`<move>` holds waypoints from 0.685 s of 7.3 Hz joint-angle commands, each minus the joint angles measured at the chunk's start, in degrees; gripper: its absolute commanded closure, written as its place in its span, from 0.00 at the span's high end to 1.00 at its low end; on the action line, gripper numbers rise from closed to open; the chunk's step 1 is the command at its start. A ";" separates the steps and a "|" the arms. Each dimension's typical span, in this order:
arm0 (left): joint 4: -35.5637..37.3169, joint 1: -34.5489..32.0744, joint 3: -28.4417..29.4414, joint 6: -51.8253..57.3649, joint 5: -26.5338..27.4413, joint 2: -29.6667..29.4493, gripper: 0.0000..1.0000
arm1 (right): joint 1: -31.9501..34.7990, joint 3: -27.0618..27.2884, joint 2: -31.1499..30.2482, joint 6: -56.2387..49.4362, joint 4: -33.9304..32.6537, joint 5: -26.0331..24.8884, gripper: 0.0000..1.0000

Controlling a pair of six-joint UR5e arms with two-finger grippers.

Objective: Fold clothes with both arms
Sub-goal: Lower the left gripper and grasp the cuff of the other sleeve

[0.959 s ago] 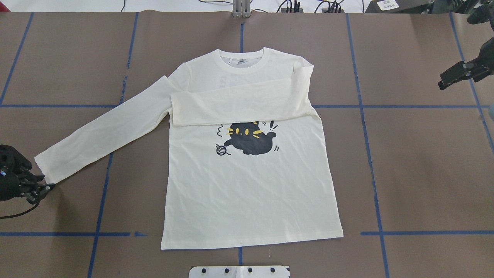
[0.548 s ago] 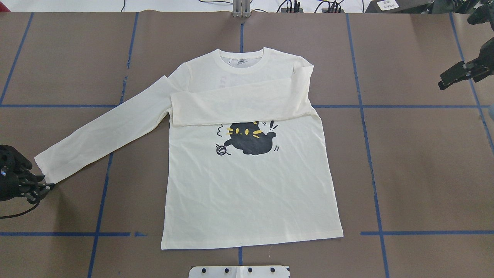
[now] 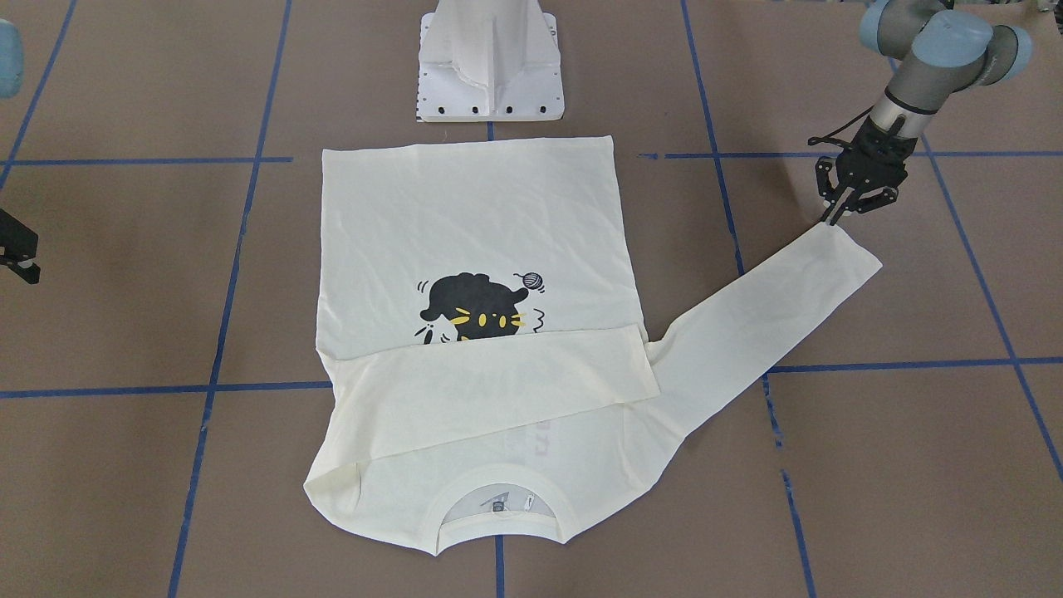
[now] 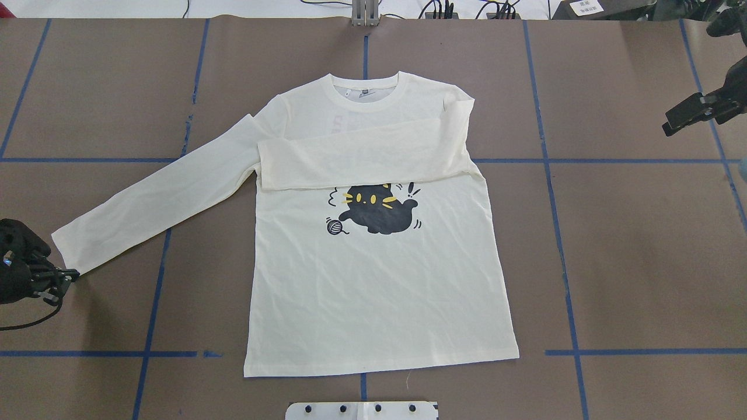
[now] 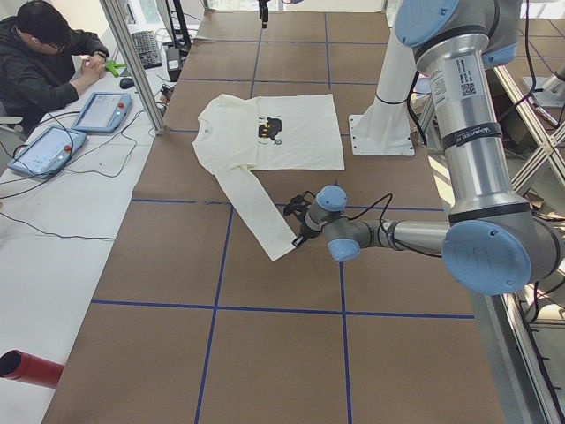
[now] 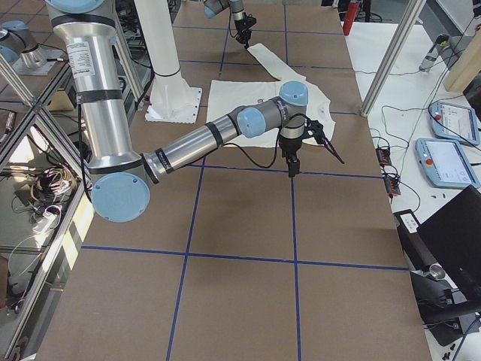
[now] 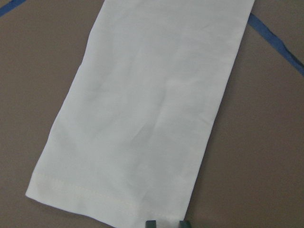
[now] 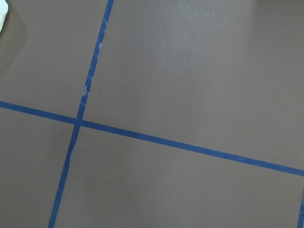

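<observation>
T-shirt (image 4: 379, 280): lies flat and print-up in the middle of the table (image 4: 642, 262), collar away from the robot. It is in the same place as a second ago.
Folded sleeve (image 4: 362, 160): lies across the chest just above the cat print (image 4: 376, 213), as before.
Outstretched sleeve (image 4: 157, 198): runs slantwise toward the robot's left, and its cuff (image 4: 64, 251) lies flat on the table.
Left gripper (image 4: 71, 273): a second ago it was already at the cuff's near corner. It has since been closing, and its tips now meet that corner.
Left fingertips (image 7: 151, 223): drawn close, with a narrow gap at the hem's edge. Whether they pinch the cloth cannot be told.
Right gripper (image 4: 671, 125): hovers over bare table well apart from the shirt and has not moved. It is spread wide.
</observation>
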 commanded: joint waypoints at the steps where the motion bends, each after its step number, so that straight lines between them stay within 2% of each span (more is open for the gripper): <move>1: -0.14 0.01 -0.09 0.12 1.04 -0.07 0.00 | 0.00 0.01 0.00 0.09 0.00 0.00 1.00; 5: 0.04 -2.09 -0.97 1.60 0.35 -0.86 0.00 | 0.00 0.36 0.00 0.09 0.00 0.00 1.00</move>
